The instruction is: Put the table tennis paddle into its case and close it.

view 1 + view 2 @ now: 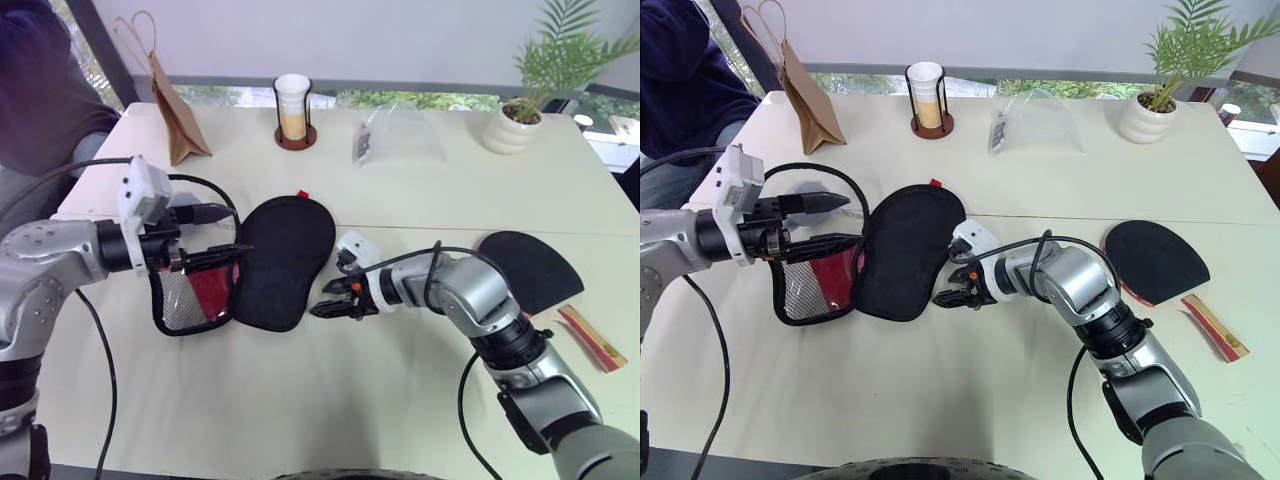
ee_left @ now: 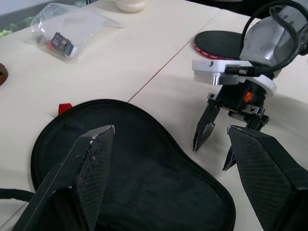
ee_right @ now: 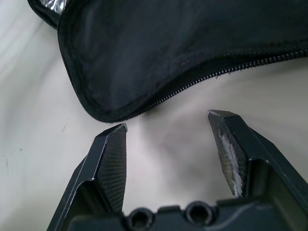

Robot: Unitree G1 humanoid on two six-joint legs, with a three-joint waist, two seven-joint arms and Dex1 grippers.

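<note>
While the case (image 1: 285, 262) lies open, both jaws open, empty, paddle (image 1: 530, 268) behind right arm (image 1: 470, 295)

Left gripper (image 1: 825, 222) held level with fingers spread; right gripper (image 1: 328, 298), fingers apart, angled down toward it.

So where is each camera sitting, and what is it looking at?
Left eye, right eye: up on the head, looking down at the table; both arms show, with the open case and the table tennis paddle.
Left wrist: on the left arm, looking along its open left claw at the case and the right claw.
Right wrist: on the right arm, its own open claw aimed at the case's zip edge.
Every view shares the case.
</note>
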